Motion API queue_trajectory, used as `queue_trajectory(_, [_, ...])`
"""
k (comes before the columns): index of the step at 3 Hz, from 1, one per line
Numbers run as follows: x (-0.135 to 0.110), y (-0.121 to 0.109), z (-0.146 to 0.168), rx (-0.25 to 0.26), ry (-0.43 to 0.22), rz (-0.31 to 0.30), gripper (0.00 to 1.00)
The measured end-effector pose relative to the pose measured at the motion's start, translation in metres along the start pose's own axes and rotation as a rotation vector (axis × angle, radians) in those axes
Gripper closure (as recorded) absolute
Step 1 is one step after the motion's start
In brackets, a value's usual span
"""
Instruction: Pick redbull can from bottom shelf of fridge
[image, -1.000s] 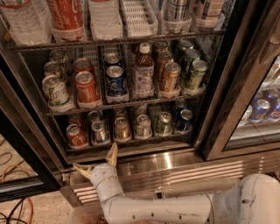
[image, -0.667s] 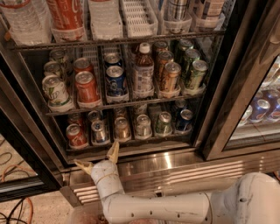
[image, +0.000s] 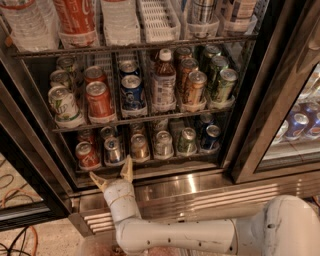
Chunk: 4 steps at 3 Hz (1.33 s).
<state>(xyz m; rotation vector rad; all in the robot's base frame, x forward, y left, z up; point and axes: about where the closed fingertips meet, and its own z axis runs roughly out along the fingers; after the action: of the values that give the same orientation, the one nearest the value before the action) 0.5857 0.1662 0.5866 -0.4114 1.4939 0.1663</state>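
Observation:
The fridge (image: 250, 100) stands open in front of me, its ribbed steel base (image: 200, 192) below. The bottom shelf (image: 150, 161) holds a row of six small cans. The redbull can (image: 114, 150), slim, silver and blue, is second from the left, between a red can (image: 87, 155) and a gold-brown can (image: 139, 147). My gripper (image: 113, 176) is open, fingers pointing forward, just below and in front of the redbull can, level with the shelf's front edge. It holds nothing.
A silver can (image: 163, 144), a green can (image: 187, 140) and a blue can (image: 210, 137) fill the rest of the row. The rack above holds taller cans and a bottle (image: 163, 82). A black door frame (image: 255, 125) stands at the right; cables (image: 20, 235) lie on the floor at the left.
My gripper has risen slightly toward the front edge of the bottom shelf. The cans have not moved.

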Motion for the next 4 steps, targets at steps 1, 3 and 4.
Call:
queue_trajectory(1, [0.001, -0.002, 0.008, 0.015, -0.016, 0.006, 0.39])
queue_trajectory(3, [-0.007, -0.030, 0.026, 0.092, -0.062, 0.012, 0.35])
queue_trajectory(4, [-0.010, -0.043, 0.038, 0.122, -0.078, 0.025, 0.38])
